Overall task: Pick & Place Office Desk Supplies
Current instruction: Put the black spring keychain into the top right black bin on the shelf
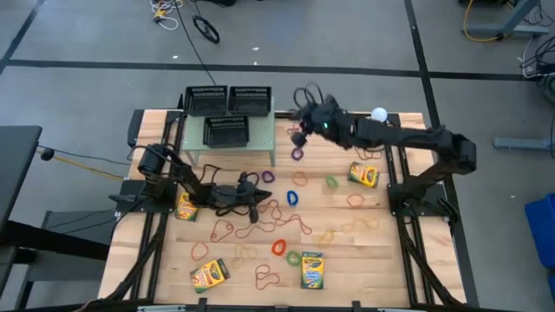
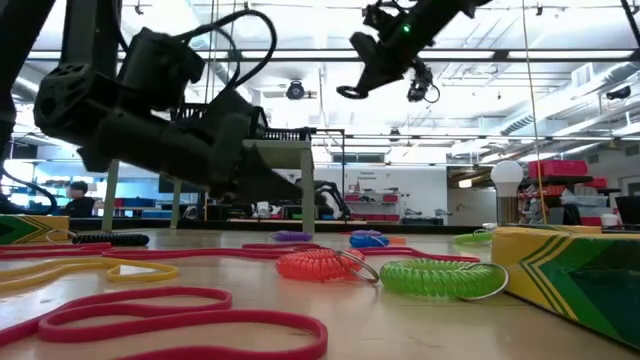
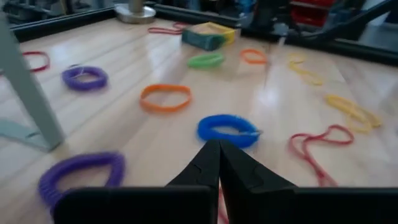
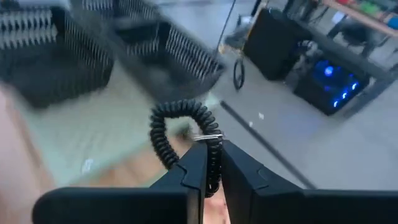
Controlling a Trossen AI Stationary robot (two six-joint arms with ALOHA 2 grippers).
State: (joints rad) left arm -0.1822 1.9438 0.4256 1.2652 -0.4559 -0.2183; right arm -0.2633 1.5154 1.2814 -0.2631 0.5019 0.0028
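**Right hand carries a black coil toward the far-left trays**

From above, the right hand (image 1: 305,117) hangs over the far middle of the counter (image 1: 381,260), just right of the pale green shelf (image 1: 195,143) and its three black mesh trays (image 1: 250,100). The trays lie to its left, so I judge the coming move runs leftward. The left hand (image 1: 257,198) sits low near the counter's middle, among scattered loops and a crayon box (image 1: 311,269).

At counter height, the right hand is raised well above the surface, a dark coil dangling under it; red (image 2: 318,264) and green coiled bands (image 2: 437,277) lie in the foreground.

The left wrist view shows its fingers pressed together, gripping nothing, with a blue coiled band (image 3: 227,130) just ahead on the counter.

The right wrist view shows fingers clamped on the black coiled band (image 4: 186,137), which hangs as a loop, mesh trays beyond it.
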